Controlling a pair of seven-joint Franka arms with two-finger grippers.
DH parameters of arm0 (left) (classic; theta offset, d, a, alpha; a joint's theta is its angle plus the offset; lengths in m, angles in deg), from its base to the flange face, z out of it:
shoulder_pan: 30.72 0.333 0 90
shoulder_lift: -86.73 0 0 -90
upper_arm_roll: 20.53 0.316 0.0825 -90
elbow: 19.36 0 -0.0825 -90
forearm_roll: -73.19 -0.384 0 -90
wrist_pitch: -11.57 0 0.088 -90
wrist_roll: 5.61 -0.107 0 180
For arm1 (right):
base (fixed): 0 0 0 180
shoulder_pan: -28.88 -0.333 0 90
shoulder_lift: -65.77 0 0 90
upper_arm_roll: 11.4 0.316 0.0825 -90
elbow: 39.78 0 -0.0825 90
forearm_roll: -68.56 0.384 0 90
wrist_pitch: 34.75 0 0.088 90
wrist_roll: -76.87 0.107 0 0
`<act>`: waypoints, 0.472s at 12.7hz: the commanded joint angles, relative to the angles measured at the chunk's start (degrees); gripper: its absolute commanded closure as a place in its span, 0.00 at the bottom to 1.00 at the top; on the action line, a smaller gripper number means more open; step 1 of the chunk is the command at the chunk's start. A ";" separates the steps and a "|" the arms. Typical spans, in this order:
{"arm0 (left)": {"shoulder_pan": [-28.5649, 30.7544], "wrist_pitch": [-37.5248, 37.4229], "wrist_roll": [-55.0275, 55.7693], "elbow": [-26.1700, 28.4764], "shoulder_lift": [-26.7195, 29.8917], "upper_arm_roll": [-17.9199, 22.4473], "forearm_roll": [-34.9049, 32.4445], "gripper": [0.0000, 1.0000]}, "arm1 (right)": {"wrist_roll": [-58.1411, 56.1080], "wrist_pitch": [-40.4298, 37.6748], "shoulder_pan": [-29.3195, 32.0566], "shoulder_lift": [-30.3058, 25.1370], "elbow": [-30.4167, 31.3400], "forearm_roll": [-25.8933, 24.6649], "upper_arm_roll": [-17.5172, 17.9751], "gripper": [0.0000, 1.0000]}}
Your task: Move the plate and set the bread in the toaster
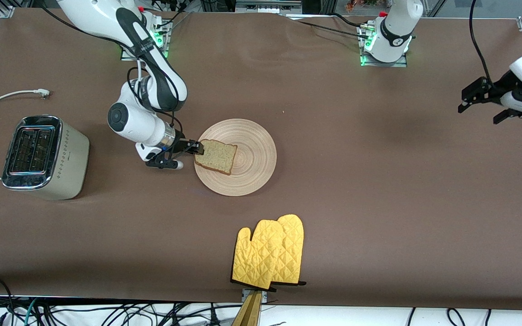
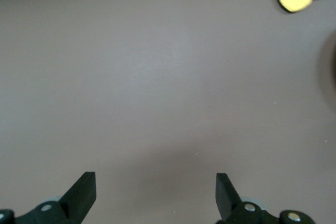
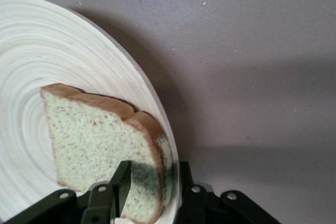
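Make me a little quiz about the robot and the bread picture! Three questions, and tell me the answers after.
1. True or false: the bread is already in the toaster.
2. Which gripper is around the bread's edge? A) left gripper B) right gripper
3. Fill in: the yellow oven mitts lie ____ to the front camera than the plate.

Key:
1. False. The bread lies on the plate, and the toaster stands toward the right arm's end of the table.
2. B. The right gripper is part open around the bread's edge, while the left gripper waits open above bare table at the left arm's end.
3. Nearer.
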State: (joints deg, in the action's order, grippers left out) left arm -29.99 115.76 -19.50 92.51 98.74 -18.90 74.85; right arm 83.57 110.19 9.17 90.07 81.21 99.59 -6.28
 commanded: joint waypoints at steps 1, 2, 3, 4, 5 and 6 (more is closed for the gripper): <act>-1.77 -5.82 12.46 -6.82 -2.24 -4.08 -5.86 0.00 | -1.34 0.08 -0.33 0.39 -0.85 1.49 -0.02 0.87; -2.13 -7.84 13.97 -9.80 -3.99 -4.79 -7.54 0.00 | -1.60 0.08 -0.33 0.30 -0.85 1.49 -0.02 0.97; -2.22 -10.29 14.51 -13.23 -6.10 -5.14 -7.73 0.00 | -1.51 0.08 -0.33 0.22 -0.85 1.49 -0.11 0.98; -2.48 -12.15 15.38 -16.22 -7.86 -4.80 -7.64 0.00 | -1.60 0.08 -0.33 -0.05 -0.94 1.49 -0.02 0.98; -3.62 -12.77 17.65 -17.55 -8.83 -3.93 -7.55 0.00 | -1.60 0.08 -0.33 -0.31 -0.94 1.49 -0.11 0.97; -3.98 -12.95 20.37 -18.35 -9.89 -3.57 -7.12 0.00 | -1.69 0.08 -0.33 -0.40 -0.94 1.49 -0.02 0.94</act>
State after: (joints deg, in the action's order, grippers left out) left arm -32.62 105.57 -3.15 79.84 93.46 -23.79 68.84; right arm 82.98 110.32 9.16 90.34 80.72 99.62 -6.28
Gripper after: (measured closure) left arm 0.000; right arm 0.815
